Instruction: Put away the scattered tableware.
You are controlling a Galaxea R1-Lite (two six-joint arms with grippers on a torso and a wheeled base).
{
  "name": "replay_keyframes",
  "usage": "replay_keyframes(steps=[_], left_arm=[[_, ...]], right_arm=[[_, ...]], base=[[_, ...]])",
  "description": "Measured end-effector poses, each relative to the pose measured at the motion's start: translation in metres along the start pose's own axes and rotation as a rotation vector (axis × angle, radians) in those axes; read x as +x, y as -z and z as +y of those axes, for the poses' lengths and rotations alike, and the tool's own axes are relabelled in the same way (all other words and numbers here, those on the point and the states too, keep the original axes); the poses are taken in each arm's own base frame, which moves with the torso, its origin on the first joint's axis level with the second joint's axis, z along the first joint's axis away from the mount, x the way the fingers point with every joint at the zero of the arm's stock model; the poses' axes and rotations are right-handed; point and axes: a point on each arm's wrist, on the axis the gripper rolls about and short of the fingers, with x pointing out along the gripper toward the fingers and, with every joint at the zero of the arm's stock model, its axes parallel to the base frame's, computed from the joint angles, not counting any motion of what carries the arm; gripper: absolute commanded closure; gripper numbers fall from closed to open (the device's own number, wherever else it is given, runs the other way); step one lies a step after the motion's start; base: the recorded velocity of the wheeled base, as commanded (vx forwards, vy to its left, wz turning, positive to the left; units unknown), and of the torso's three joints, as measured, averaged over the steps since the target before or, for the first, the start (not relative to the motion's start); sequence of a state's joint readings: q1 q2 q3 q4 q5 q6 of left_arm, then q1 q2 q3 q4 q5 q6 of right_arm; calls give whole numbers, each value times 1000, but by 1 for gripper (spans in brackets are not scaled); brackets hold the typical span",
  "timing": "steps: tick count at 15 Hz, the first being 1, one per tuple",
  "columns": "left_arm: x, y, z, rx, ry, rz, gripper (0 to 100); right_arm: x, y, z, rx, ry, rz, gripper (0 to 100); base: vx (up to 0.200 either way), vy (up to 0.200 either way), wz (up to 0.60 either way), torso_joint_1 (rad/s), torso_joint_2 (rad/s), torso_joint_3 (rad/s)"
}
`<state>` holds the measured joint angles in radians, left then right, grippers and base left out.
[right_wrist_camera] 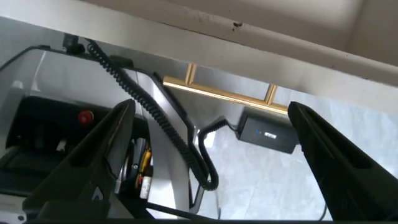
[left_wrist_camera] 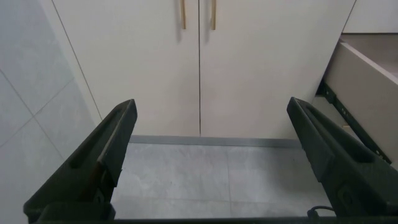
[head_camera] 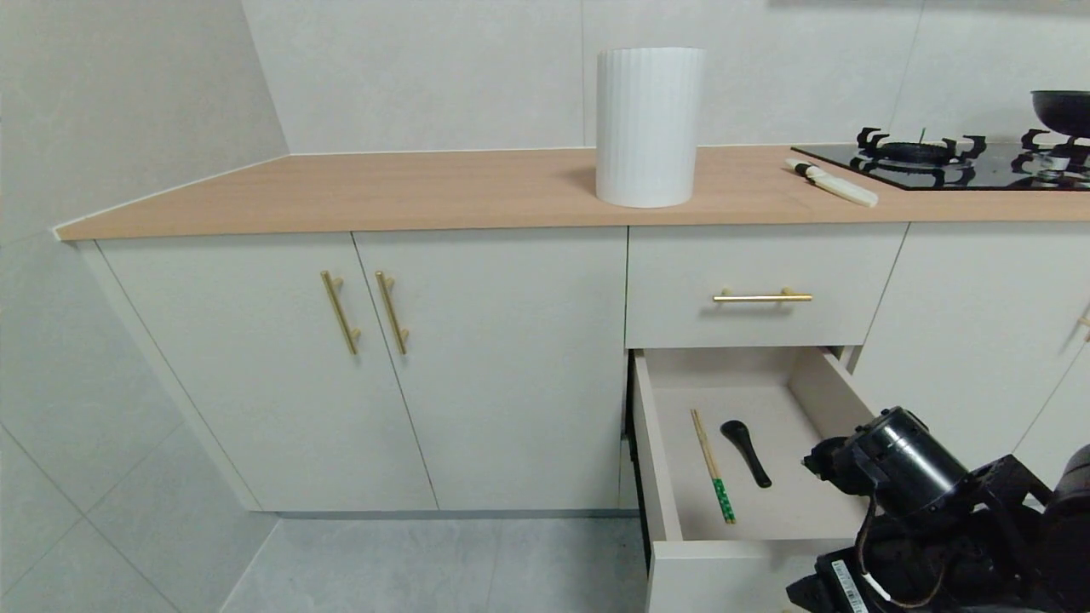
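The lower drawer [head_camera: 660,460] stands pulled out beneath a closed drawer [head_camera: 762,255] with a gold bar handle. On the open drawer's floor lie a pair of chopsticks [head_camera: 712,466] with green-patterned ends and, just beside them but apart, a black spoon [head_camera: 746,451]; both point roughly front to back.

On the wooden worktop [head_camera: 383,191] a long white utensil [head_camera: 830,181] with a dark band lies near the edge of the gas hob [head_camera: 954,162], between the hob and a tall white ribbed container [head_camera: 649,126]. A black pan [head_camera: 1060,109] sits on the far burner.

The right arm [head_camera: 915,477] is low, at the front right corner of the open drawer. The right end effector [right_wrist_camera: 211,158] has its fingers [right_wrist_camera: 93,162] spread wide and holds nothing; the drawer front's gold handle [right_wrist_camera: 227,94] is seen from above, beyond the gap between them and untouched.

The left end effector [left_wrist_camera: 214,162] is likewise spread wide and empty. It is held low over the grey tiled floor [left_wrist_camera: 205,180], facing the double cabinet doors [left_wrist_camera: 199,62], with the side of the open drawer off to one edge.
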<state>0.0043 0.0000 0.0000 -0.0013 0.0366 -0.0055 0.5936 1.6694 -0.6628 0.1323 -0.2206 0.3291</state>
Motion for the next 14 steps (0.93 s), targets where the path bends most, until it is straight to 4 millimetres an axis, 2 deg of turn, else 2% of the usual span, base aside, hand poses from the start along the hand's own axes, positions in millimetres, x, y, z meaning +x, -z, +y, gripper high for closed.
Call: replay_keyframes(steps=[14], left_arm=[[0, 0, 0, 0, 0, 0, 0]], right_arm=[[23, -24, -10, 123, 96, -34, 0]], base=[[0, 0, 0, 0, 0, 0]])
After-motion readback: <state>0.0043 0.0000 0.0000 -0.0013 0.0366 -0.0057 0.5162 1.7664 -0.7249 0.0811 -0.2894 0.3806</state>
